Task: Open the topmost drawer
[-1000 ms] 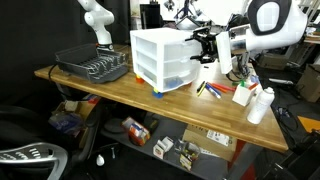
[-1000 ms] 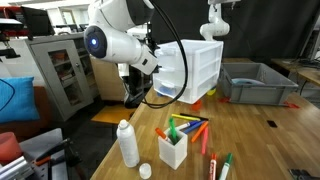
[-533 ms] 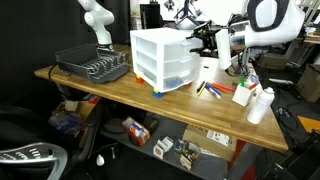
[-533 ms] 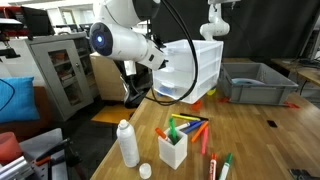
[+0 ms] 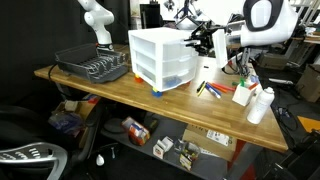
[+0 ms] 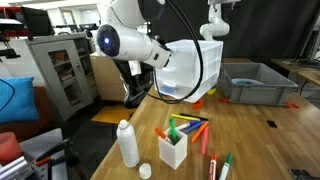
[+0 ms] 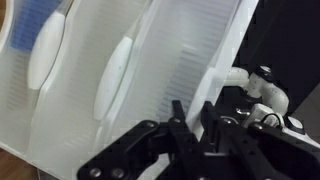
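Wood tabletop [image 6: 262,135]: carried everything listed here.
White bottle [image 6: 127,143]: upright at the near edge, a small white cap [image 6: 146,171] just beside it.
Writing: any label on the bottle was too small to read, and nothing else was legible.
Marker cup [image 6: 173,151]: white, with coloured markers standing in it. Loose markers [image 6: 192,126] lay flat just beyond.
Gripper [image 7: 190,122]: black. In the wrist view the fingers stood close together with a thin slit between them, right against the ribbed white plastic. They were clenched on a handle.
Handles: three pale oval handles [image 7: 115,75] showed in the wrist view, one of them between the fingers. Which drawers the other two belonged to could not be told.
Obstruction: the white arm [image 6: 120,40] covered the cabinet's front in an exterior view.
White cabinet [image 5: 160,62]: boxy, standing mid-table.
Topmost drawer [image 5: 172,45]: translucent, uppermost of three in the cabinet. Its front appeared in line with the two below. The gripper was at its level, touching it.
Grey bin [image 6: 250,82]: beside the cabinet, on the side away from the gripper.
Second white arm [image 6: 215,20]: behind the cabinet, farthest back.
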`<act>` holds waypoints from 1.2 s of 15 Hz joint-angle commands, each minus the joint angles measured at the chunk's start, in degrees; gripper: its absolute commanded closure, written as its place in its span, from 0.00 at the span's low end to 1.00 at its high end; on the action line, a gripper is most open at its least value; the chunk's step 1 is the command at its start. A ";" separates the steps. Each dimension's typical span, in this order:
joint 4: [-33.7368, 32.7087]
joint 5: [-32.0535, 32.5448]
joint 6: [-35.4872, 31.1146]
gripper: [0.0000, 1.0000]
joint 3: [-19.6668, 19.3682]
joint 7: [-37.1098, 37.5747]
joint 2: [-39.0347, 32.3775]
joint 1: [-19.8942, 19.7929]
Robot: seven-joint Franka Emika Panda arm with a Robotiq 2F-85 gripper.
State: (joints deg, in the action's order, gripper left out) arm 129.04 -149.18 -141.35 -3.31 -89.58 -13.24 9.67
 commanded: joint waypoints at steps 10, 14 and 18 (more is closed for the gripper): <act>0.83 1.19 -0.72 0.94 1.45 0.77 -0.41 -0.15; 0.80 2.40 -1.53 0.94 2.08 2.66 -0.43 -0.07; 0.04 2.09 -4.18 0.94 1.54 2.94 -0.86 -0.20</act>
State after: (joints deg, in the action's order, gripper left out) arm 129.36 -148.91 -141.72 -2.15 -86.61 -13.20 9.50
